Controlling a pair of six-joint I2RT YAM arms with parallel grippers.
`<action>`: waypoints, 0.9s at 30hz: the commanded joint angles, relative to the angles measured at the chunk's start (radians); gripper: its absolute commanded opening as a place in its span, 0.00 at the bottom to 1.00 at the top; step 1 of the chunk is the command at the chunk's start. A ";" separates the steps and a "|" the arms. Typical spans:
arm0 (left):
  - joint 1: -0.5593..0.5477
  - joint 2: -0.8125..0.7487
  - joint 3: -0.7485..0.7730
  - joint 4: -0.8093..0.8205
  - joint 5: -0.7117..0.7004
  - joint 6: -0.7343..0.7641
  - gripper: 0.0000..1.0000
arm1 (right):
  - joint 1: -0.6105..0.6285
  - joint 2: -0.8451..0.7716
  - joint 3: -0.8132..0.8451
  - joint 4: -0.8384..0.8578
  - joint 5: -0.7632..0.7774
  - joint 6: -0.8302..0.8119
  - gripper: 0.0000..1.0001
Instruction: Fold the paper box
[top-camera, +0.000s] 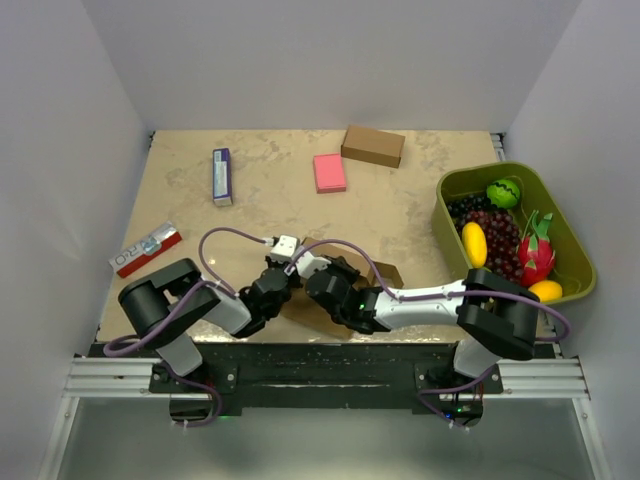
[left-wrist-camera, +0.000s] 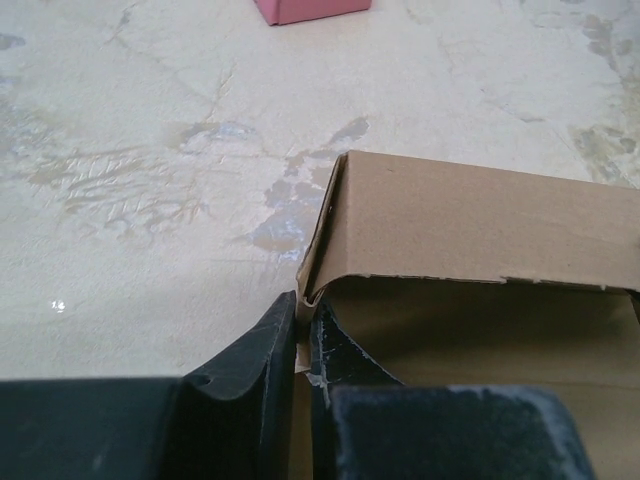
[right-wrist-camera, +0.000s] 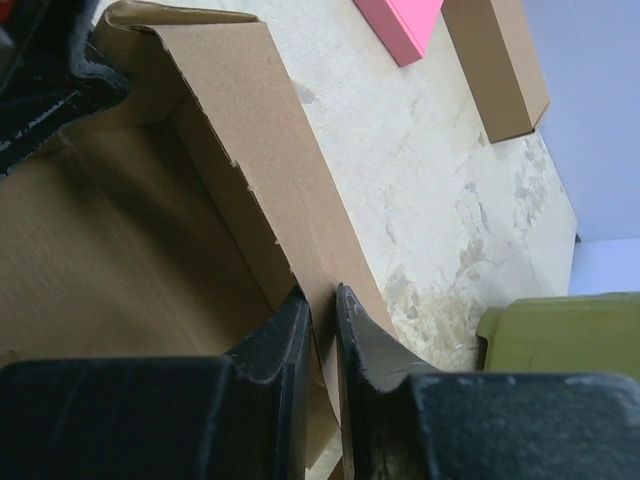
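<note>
The paper box (left-wrist-camera: 480, 215) is a plain brown cardboard cut-out lying near the table's front edge, with one long wall raised. My left gripper (left-wrist-camera: 303, 320) is shut on the corner edge of that wall, and thin card shows between its fingertips. My right gripper (right-wrist-camera: 322, 305) is shut on the same raised wall (right-wrist-camera: 240, 130) a little further along. In the top view both grippers meet over the box (top-camera: 388, 272), left gripper (top-camera: 283, 287) and right gripper (top-camera: 322, 282) close together, hiding most of the box.
A pink block (top-camera: 329, 172) and a ready-made brown box (top-camera: 372, 146) lie at the back. A blue-white carton (top-camera: 221, 176) and a red-white packet (top-camera: 146, 249) are on the left. A green bin (top-camera: 565, 225) of toy fruit stands at the right.
</note>
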 joint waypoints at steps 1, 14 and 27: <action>-0.013 0.031 0.038 -0.068 -0.248 0.097 0.00 | 0.014 0.029 -0.004 -0.057 -0.092 0.030 0.02; -0.044 0.090 0.032 0.047 -0.196 0.091 0.00 | 0.014 0.046 -0.004 -0.053 -0.100 0.030 0.02; -0.047 -0.132 -0.110 0.024 -0.047 -0.038 0.36 | 0.015 0.070 -0.007 -0.047 -0.103 0.036 0.03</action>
